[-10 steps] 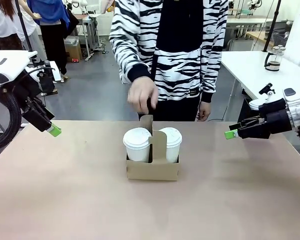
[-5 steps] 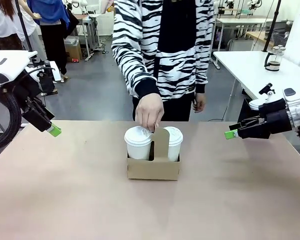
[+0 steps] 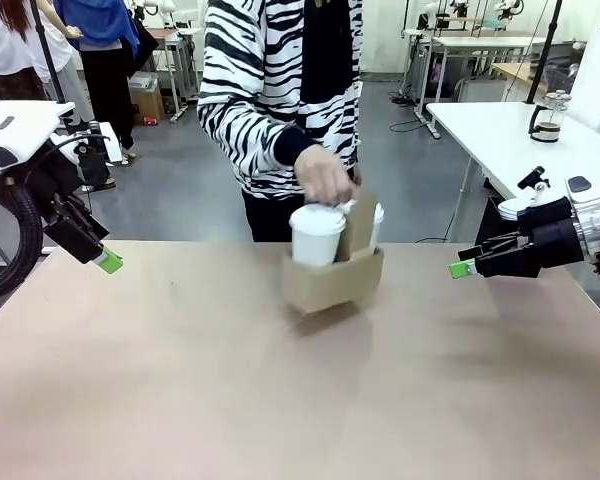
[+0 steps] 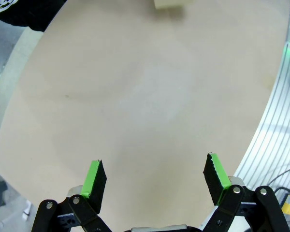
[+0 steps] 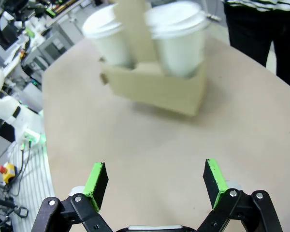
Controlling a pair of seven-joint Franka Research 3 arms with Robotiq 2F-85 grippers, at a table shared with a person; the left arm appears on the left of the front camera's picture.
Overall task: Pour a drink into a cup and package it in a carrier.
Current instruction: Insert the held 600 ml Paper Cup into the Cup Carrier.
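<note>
**Carrier lifted off the table by the person, both arms standing clear**

Carrier (image 3: pixel 332 280) of brown cardboard hangs tilted above the table (image 3: pixel 280 400), held by the person's hand (image 3: pixel 325 180) at the top of its central handle panel. Two lidded white cups sit in its slots: the nearer cup (image 3: pixel 316 236) shows plainly in the front view, while its twin (image 3: pixel 374 222) is mostly hidden behind the handle panel. In the right wrist view the box looks raised and blurred, with a shadow beneath it on the table.

Neither arm takes part. The left gripper (image 3: pixel 107 262) hovers at the table's left edge with its jaws spread wide and nothing between them; the right gripper (image 3: pixel 462 268) hovers at the right edge, likewise wide open and empty. Both are well apart from the carrier.

Judging from how things lie, the pouring and packaging look done, and the load is being carried away.

The risks lie in the lift itself. The carrier hangs at a slant from a single grip point, so a swing or jerk could rock a cup in its slot; if a lid is not pressed fully home, and the blur makes that hard to tell, drink could slop out. The cardboard handle could also buckle under two full cups. An arm moving inward now could strike the hanging box.
</note>
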